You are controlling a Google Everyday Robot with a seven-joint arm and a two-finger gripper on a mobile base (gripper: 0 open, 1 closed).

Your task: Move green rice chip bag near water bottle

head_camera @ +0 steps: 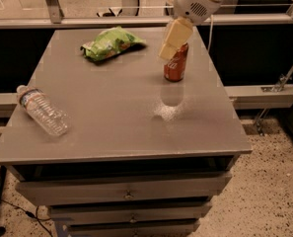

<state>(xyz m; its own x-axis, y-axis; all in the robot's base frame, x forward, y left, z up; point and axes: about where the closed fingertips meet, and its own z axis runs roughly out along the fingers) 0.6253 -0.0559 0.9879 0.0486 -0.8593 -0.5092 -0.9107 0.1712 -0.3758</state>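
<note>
Dim warm light, pale tabletop point(116, 112) glare near soda can point(176, 67), gripper point(168, 48) across its top.

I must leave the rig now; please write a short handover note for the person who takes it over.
Tool: above the table at its far right, in front of the red soda can, carrying nothing.
Green rice chip bag: far side, left of the can, untouched.
Water bottle: on its side at the left edge.
Done: nothing. Left: grasp the bag, set it beside the bottle.

Upright red soda can point(176, 67) on grey table point(111, 112), partly behind end effector point(167, 51)
</note>
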